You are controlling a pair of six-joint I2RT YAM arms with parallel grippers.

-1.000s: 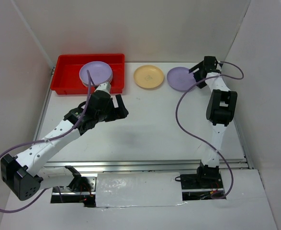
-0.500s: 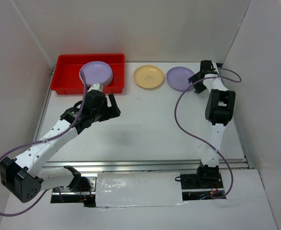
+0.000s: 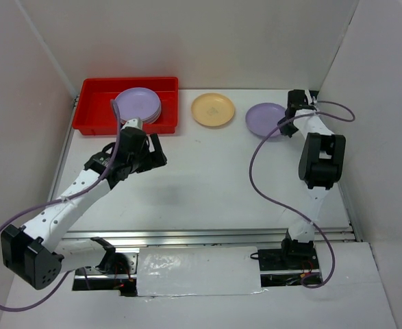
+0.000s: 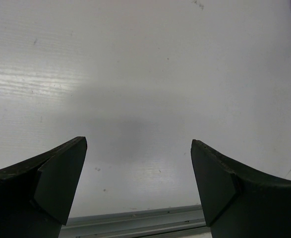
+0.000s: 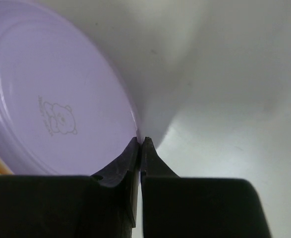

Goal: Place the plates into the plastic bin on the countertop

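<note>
Nearest, a metal rail (image 3: 207, 234) runs along the front edge of the flat white countertop (image 3: 207, 192). Beyond the rail, on the left side, the left gripper (image 3: 158, 152) hangs over bare countertop. Its jaws stand wide apart. The left wrist view shows both black fingers (image 4: 51, 183) with only white surface between them. This gripper holds nothing and touches nothing.

Farther back, on the right side, the right gripper (image 3: 286, 123) sits at the right-hand edge of a pale purple round plastic plate (image 3: 264, 118). The right wrist view shows the jaws pressed together on the rim of this plate, the two fingertips almost meeting with the thin rim between them. The plate's upper face, with a faint printed bear mark at its centre, is turned toward that camera. The plate appears tilted in that view, with a shadow under the gripped edge. Whether its far edge rests on the countertop cannot be determined.

To the left of the purple plate, and apart from it, a pale yellow round plastic plate (image 3: 212, 109) lies flat on the countertop.

At the far left corner stands the bright red rectangular plastic bin (image 3: 94, 113). A stack of round plastic plates (image 3: 139, 104), pale purple on top, lies in its right half. The left gripper is near the bin's front wall.
</note>
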